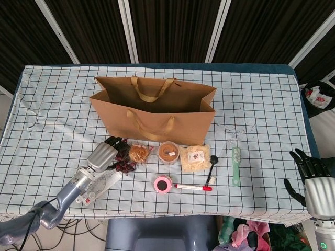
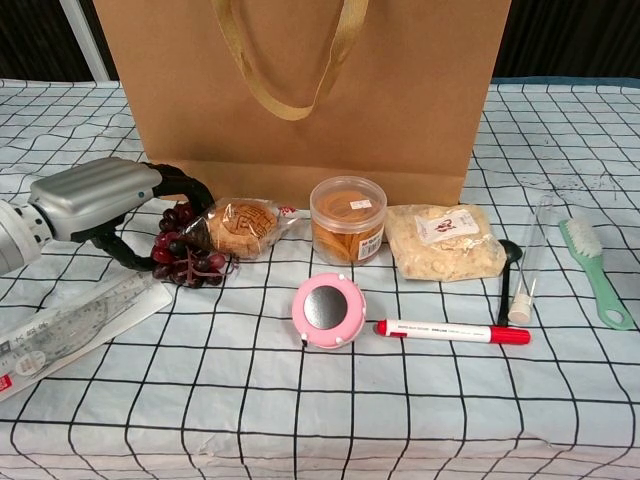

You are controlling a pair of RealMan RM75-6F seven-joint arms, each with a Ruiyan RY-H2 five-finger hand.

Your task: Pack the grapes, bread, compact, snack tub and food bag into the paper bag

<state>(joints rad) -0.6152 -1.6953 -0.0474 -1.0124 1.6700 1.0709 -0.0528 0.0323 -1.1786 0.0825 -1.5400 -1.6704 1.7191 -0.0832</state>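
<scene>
Chest view shows the left hand (image 2: pixel 95 200) with fingers (image 2: pixel 185 185) curved open around the grapes (image 2: pixel 185 250) on the bench, not yet gripping, likely lining up to lift them into the paper bag (image 2: pixel 300 90).

paper bag (image 1: pixel 157 123) brown | grapes (image 2: pixel 185 262) dark red | compact (image 2: pixel 328 311) pink | tablecloth (image 1: pixel 261 104) white, black grid
</scene>
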